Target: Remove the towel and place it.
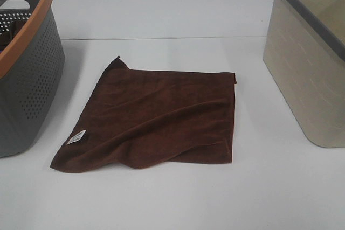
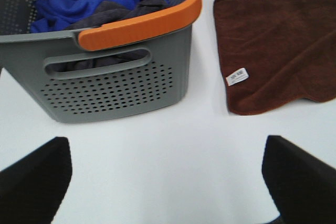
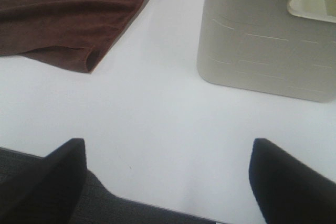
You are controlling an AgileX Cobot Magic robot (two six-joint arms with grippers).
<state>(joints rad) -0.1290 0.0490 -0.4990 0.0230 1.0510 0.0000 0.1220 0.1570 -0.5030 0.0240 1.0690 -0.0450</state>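
Exterior high view: my arms did not show in it; the towel (image 1: 156,117) lay spread flat on the white table (image 1: 178,203).
Towel position: between the grey basket (image 1: 27,79) and the beige basket (image 1: 307,68), touching neither, a little nearer the grey one.
Towel shape: roughly square, so I could tell no clear long axis; its edges sat slightly skewed to the table seam, with one far corner poking up toward the grey basket side.
Towel label: the small white label (image 1: 76,137) sat near the front corner closest to the grey basket.
Towel surface: shallow folds ran across it, and the front edge was doubled over.
Grey basket: orange rim, holding blue cloth (image 2: 84,6) and dark cloths.
Left gripper (image 2: 168,182): fingers spread wide, holding nothing, above bare table beside the towel.
Right gripper (image 3: 168,182): fingers spread wide, empty, in front of towel and beige basket.
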